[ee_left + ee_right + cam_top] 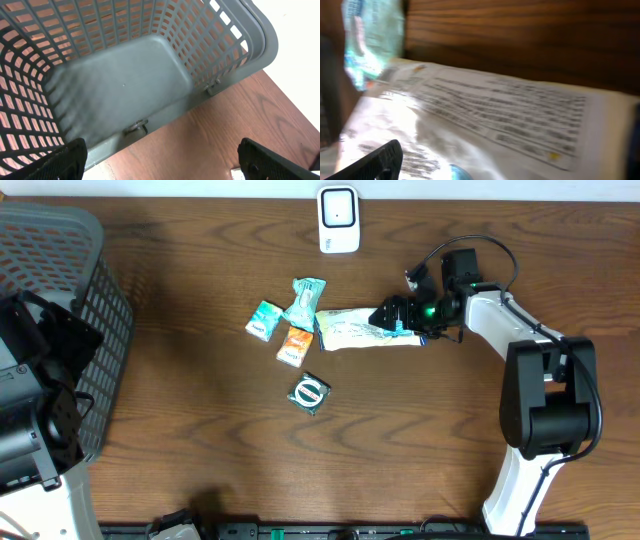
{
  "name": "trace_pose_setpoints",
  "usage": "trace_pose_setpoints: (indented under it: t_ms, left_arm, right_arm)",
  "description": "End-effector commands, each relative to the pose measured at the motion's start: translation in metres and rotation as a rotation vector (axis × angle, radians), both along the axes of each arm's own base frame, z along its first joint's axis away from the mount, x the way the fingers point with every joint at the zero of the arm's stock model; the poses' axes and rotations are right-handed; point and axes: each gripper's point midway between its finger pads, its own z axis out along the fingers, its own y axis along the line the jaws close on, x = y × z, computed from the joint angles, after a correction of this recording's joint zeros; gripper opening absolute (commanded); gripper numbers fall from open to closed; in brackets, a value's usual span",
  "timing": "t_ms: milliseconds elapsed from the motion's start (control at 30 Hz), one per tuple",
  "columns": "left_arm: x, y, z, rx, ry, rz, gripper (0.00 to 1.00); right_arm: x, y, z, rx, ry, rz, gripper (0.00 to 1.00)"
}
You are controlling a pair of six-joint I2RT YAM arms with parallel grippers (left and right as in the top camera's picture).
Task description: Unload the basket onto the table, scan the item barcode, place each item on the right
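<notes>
Four small packets beside white pouch; right end effector spread over its end; scanner beyond.

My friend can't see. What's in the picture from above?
The right gripper is at one end of a long white packet on a brown table. Four small packets lie beside it, a white scanner behind, a grey basket far left.

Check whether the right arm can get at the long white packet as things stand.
Probably yes: the right pincer stands open right over the long white packet, at its right end, with nothing between them.
</notes>
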Motion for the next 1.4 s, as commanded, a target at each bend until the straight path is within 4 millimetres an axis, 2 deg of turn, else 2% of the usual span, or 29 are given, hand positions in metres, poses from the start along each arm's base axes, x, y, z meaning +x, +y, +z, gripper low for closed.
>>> trace_pose_setpoints:
  t_ms: [0,100,133,200,233,267,367,433,567,600,667,733,800,900,1000,1200,1367]
  left_arm:
    - [-0.002,0.001,0.000,-0.002,0.000,0.013,0.95]
    - [-0.001,0.001,0.000,-0.002,0.000,0.013,0.95]
    - [-0.001,0.001,0.000,-0.002,0.000,0.013,0.95]
    - [-0.001,0.001,0.000,-0.002,0.000,0.013,0.95]
    - [-0.001,0.001,0.000,-0.002,0.000,0.013,0.95]
    - [-0.001,0.001,0.000,-0.002,-0.001,0.013,0.95]
    - [-0.001,0.001,0.000,-0.002,0.000,0.013,0.95]
    - [-0.001,0.001,0.000,-0.002,0.000,0.013,0.95]
    - [-0.001,0.001,0.000,-0.002,0.000,0.013,0.95]
    - [-0.001,0.001,0.000,-0.002,0.000,0.013,0.95]
    - [-0.001,0.001,0.000,-0.002,0.000,0.013,0.95]
    - [-0.001,0.001,0.000,-0.002,0.000,0.013,0.95]
    - [-0.001,0.001,0.000,-0.002,0.000,0.013,0.95]
    - [-0.001,0.001,0.000,-0.002,0.000,0.013,0.95]
    - [-0.001,0.001,0.000,-0.002,0.000,0.013,0.95]
    - [-0.001,0.001,0.000,-0.002,0.000,0.013,0.95]
    - [-0.001,0.001,0.000,-0.002,0.000,0.013,0.95]
  right_arm:
    - [-0.011,0.022,-0.018,0.084,0.139,-0.047,0.99]
    - [-0.002,0.030,-0.023,0.058,0.164,-0.136,0.97]
    - [-0.001,0.034,-0.024,0.056,0.158,-0.135,0.84]
    - [0.001,0.044,-0.023,0.058,0.130,-0.114,0.43]
    - [0.002,0.046,-0.022,0.058,0.116,-0.109,0.26]
    - [0.006,0.051,-0.019,0.065,0.089,-0.099,0.01]
    - [0.017,0.062,-0.003,0.152,0.017,-0.059,0.01]
    - [0.025,0.070,0.019,0.263,-0.062,0.007,0.01]
    - [0.037,0.073,0.087,0.544,-0.286,0.187,0.01]
    - [0.035,0.070,0.108,0.621,-0.345,0.252,0.01]
    - [0.030,0.063,0.135,0.701,-0.416,0.338,0.01]
    - [0.025,0.055,0.158,0.744,-0.499,0.423,0.01]
    - [0.021,0.052,0.173,0.750,-0.580,0.483,0.01]
    - [0.011,0.051,0.201,0.727,-0.781,0.589,0.01]
    - [0.006,0.047,0.228,0.720,-0.918,0.577,0.01]
    - [0.010,0.045,0.231,0.733,-0.891,0.537,0.01]
    - [0.026,0.043,0.241,0.767,-0.894,0.413,0.01]
